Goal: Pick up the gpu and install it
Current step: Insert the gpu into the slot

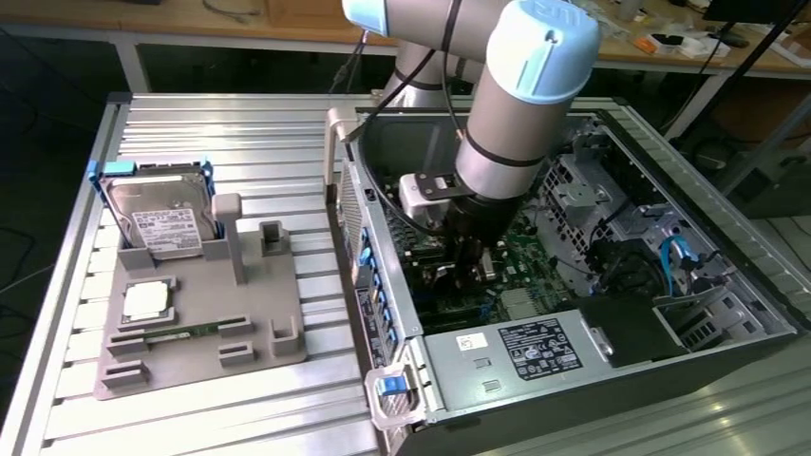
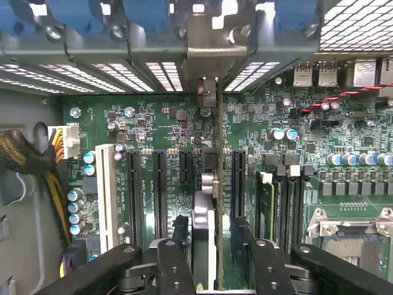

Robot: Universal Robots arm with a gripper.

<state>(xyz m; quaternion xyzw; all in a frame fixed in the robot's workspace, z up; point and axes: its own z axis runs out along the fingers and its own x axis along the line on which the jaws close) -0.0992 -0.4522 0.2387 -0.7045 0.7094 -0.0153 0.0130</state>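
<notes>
While sunk deep in the open computer case [image 1: 709, 304], hovers above the green motherboard [image 2: 153, 129]. The gpu [image 2: 204, 246] stands upright and edge-on among the black expansion slots [image 2: 158, 190], metal bracket [image 2: 209, 37] up against the rear vents [image 2: 92, 70]. The gripper is part open around it, dark fingers [image 2: 178, 239] on either side.

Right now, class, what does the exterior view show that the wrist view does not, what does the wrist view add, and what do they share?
Exterior view adds: the hard drive propped upright on the grey holder, and the case's labelled power supply. Wrist view adds: the dark expansion slots, a yellow-black cable bundle, and the gpu edge-on between the fingers. Shared: the green motherboard.
</notes>
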